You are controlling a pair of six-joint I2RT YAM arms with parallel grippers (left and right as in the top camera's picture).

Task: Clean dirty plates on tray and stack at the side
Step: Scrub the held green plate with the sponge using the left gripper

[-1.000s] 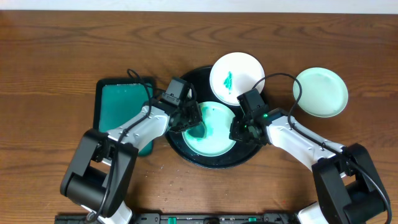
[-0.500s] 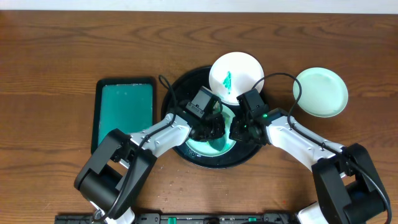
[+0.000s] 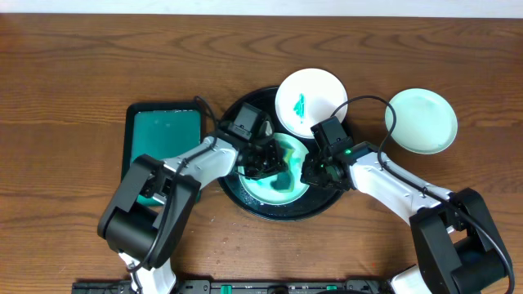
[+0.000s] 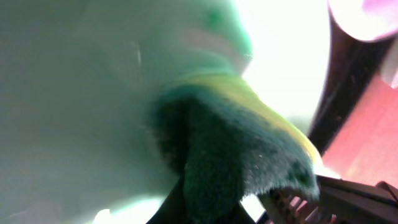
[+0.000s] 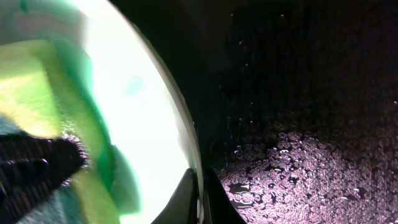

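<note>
One clean plate [image 3: 421, 121] is set on the table [image 3: 82, 65]. A second plate [image 3: 286, 189], in the tray [image 3: 270, 212], is pinched by the right hand [image 3: 313, 173] and scrubbed with a sponge [image 4: 236, 155] gripped in the left hand [image 3: 265, 159]. A smeared plate [image 3: 310, 102] is left.

Tight spot: left gripper [image 3: 265, 163] and right gripper [image 3: 308, 175] crowd the middle plate [image 3: 270, 194] inside the black tray [image 3: 282, 216], with the sponge [image 4: 236, 155] in the left jaws filling the gap between them. The tray rim hems the right jaws' outer side. Smeared plate [image 3: 310, 102] blocks just beyond. Farther out is open surface [image 3: 82, 65]; clean plate [image 3: 421, 121] and green tray [image 3: 163, 139] flank the outer sides.
</note>
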